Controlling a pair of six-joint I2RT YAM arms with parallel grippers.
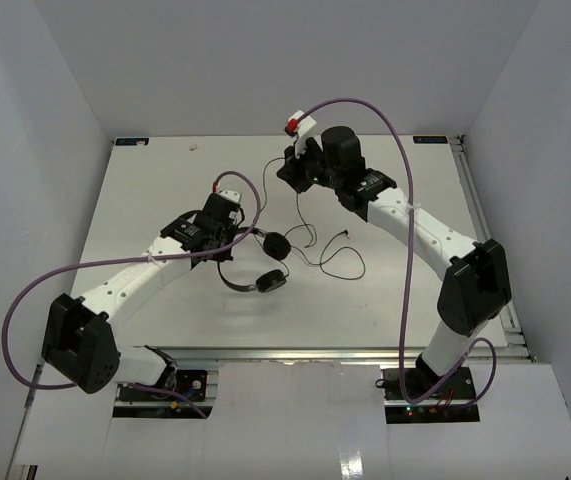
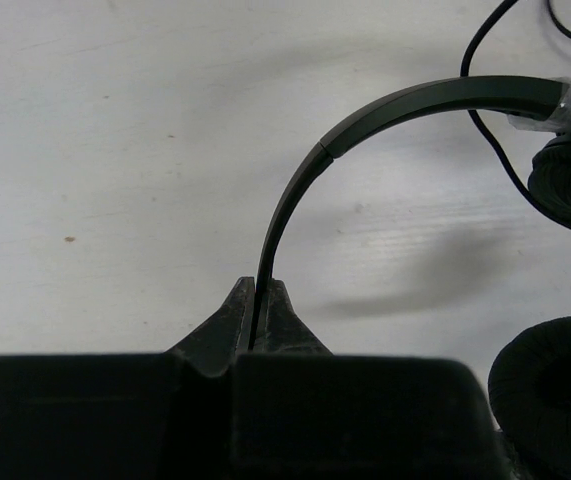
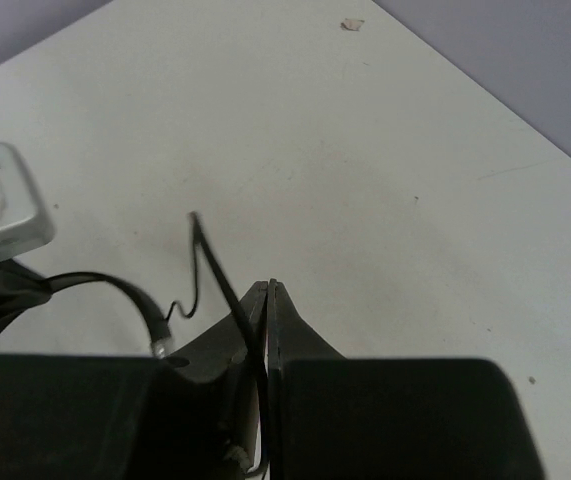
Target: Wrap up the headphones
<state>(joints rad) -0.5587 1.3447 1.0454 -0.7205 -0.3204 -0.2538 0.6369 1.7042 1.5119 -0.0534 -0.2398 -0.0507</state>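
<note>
Now left fingers (image 2: 231, 325) pinch the headphones (image 1: 271, 281) by the headband (image 2: 295, 190), earcups (image 1: 276, 246) rightward; right fingers (image 3: 292, 335) clamp the cable (image 1: 330, 262)

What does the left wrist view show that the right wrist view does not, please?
Only the left wrist view shows the left gripper shut on the thin headband, with two padded earcups at the right edge. Only the right wrist view shows the right gripper shut on the cable, plus a small scrap farther off on the table. Both show the white table and a stretch of that thin black cable.
</note>
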